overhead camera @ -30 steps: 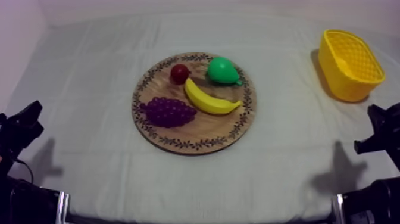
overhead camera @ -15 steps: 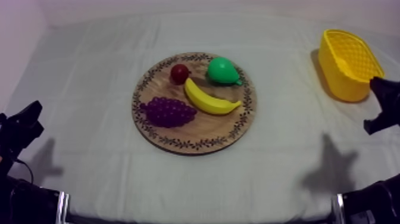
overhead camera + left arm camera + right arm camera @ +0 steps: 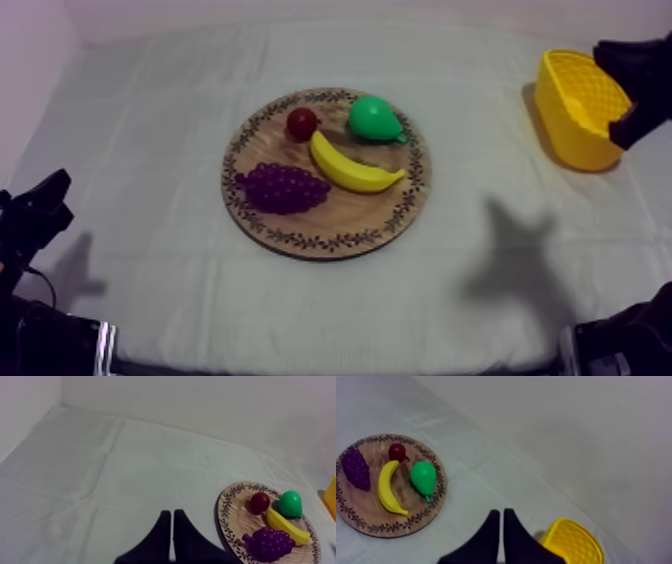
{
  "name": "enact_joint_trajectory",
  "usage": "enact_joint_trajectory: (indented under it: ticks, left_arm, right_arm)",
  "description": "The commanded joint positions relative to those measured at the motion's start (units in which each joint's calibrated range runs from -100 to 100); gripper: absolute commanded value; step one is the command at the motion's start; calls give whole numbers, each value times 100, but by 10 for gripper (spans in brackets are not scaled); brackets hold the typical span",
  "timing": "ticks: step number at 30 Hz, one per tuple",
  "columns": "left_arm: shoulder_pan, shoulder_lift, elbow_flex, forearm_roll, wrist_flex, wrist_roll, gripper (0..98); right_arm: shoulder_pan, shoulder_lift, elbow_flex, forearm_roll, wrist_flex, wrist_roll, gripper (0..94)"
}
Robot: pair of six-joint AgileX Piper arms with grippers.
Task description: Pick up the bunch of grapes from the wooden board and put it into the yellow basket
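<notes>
Fruit sits on the round wooden board with a patterned rim [image 3: 335,232] at the middle of the grey-white cloth [image 3: 140,110]. The purple bunch of grapes [image 3: 282,187] lies on the board's near left part, with nothing touching it from above. The curved yellow banana [image 3: 352,167] lies just right of the grapes, across the board's middle. The small red fruit [image 3: 302,123] rests at the far side, beside the banana's far end, and the green pear [image 3: 374,118] is just right of it, close to the far right rim.

The yellow latticed basket [image 3: 580,120] stands at the far right of the table, well apart from the board. The right gripper [image 3: 501,511] hangs by the basket's right side, its two black fingers pressed together in a narrow wedge and holding nothing. The left gripper [image 3: 172,512] sits low at the near left, well apart from the board; its fingers are likewise together, with nothing between them.
</notes>
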Motion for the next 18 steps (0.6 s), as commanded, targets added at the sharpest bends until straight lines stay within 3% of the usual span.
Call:
enact_joint_trajectory:
  ticks: [1,9,18]
  left_arm:
    - [-1,0,-4,1,-3,0,1]
    - [-1,0,-4,1,-3,0,1]
    - [-1,0,-4,1,-3,0,1]
  right_arm:
    - [-206,406,-293,72,-2,-16,6]
    - [-680,1568,-1318,1,207,246,6]
    - [-1142,2765,-2700,-215,930,606,6]
